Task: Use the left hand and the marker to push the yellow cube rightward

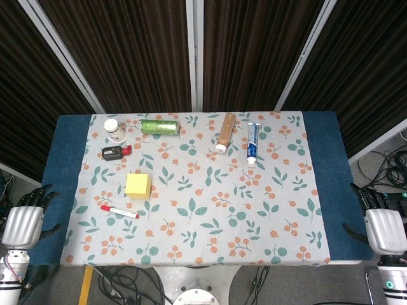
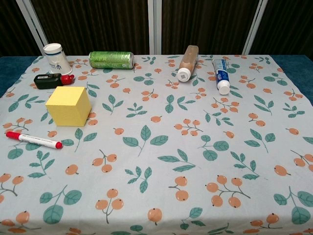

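Our left hand (image 1: 24,223) hangs off the counter's (image 1: 67,136) left edge, fingers spread and holding nothing, so the marker has yet to be picked up. From that hand the marker (image 1: 119,211) lies at about three o'clock, flat on the floral cloth, its red cap toward the left. Thin and round as it is, it may roll or skid away if our fingers come down on one side of it, and a loose pinch would let it pivot once it meets the cube.

Just beyond the marker, at about one o'clock from it, sits the yellow cube (image 1: 138,185), near but apart. A push off its middle would likely spin it instead of sliding it rightward, and the cloth could bunch under it. At eleven o'clock from the cube lies a small black and red bottle (image 1: 116,152), close enough that a wide approach might knock it.

Farther right, the brown bottle (image 1: 224,132) and the tube (image 1: 252,143) lie well clear. Our right hand (image 1: 380,223) rests off the right edge, seemingly empty, though the head view shows it poorly.
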Motion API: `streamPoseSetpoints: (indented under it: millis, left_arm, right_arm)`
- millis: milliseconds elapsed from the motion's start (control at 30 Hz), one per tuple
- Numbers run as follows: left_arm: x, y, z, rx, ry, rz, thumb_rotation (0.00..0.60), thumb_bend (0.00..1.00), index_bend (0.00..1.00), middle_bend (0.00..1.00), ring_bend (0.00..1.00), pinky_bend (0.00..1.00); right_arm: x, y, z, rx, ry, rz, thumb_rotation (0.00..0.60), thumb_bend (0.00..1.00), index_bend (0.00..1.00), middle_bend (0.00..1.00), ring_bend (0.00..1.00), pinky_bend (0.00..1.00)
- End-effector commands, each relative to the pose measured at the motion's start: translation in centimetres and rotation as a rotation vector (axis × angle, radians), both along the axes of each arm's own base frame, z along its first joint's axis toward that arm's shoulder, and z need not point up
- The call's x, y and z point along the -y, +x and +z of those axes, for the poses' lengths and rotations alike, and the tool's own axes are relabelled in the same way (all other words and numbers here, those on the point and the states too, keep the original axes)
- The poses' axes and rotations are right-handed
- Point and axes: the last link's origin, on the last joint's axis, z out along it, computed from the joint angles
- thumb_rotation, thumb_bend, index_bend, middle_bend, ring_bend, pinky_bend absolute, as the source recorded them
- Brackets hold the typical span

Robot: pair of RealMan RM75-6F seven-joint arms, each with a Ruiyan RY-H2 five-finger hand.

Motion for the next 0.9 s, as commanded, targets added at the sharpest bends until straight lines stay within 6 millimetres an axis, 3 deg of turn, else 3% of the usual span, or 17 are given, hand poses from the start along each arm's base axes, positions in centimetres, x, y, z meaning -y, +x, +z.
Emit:
streamPoseSetpoints:
  millis: [33,400,667,900]
  left_arm:
    - [0.0,0.0,0.0,0.003,0.002,-0.001,0.600,0.15,0.32,0.26,0.20,0.27]
    - [-1.6,1.0,-0.5,0.060,-0.058,-0.107,0.600,0.16,0.35,0.33,0.20,0.27]
    - [-4.6,3.0,-3.8,0.079,-0.216,-0.245,0.600,0.19,0.40,0.40,0.22,0.27]
    - [-5.9,3.6,-7.2,0.006,-0.347,-0.275,0.600,0.19,0.42,0.40,0.22,0.27]
  right_arm:
    - [0.0,0.0,0.0,0.001,0.000,0.001,0.600,0.06,0.09,0.20,0.13,0.18]
    - [0.1,0.3,0.4,-0.004,-0.015,0.023,0.600,0.06,0.09,0.20,0.13,0.18]
    - [0.1,0.5,0.6,-0.006,-0.027,0.039,0.600,0.06,0.09,0.20,0.13,0.18]
    - [-0.1,0.3,0.8,-0.011,-0.038,0.030,0.600,0.06,0.09,0.20,0.13,0.18]
